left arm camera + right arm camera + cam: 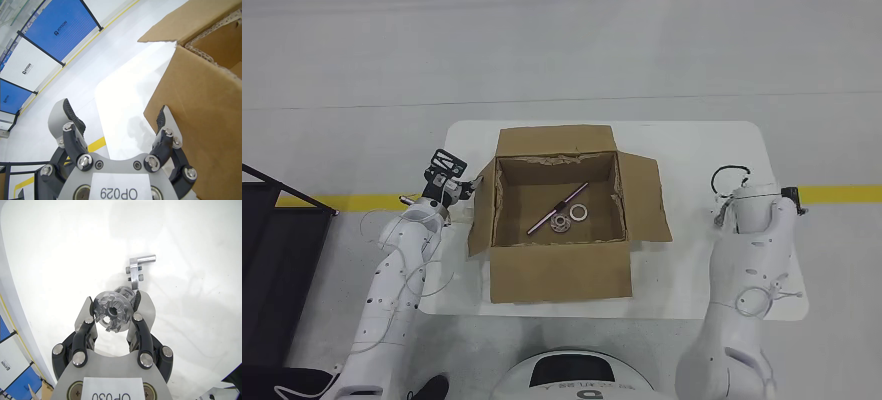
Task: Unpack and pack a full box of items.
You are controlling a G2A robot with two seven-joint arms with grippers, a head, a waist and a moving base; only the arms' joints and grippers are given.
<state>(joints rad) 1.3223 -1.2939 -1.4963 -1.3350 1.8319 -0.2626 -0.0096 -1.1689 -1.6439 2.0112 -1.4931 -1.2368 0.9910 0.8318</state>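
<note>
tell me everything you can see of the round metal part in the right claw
The grey metal spool-shaped hub has two round flanges on a narrower waist. Its near face shows raised stepped teeth around a central bore, plus small holes. The right claw is shut on it, gripping the flange rims, over the white table. A silver L-shaped bracket lies just beyond; contact between them is unclear.

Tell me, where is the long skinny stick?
In the top view, the long stick lies slanted on the floor of the open cardboard box, near its middle, right beside a ring and a small toothed disc.
</note>
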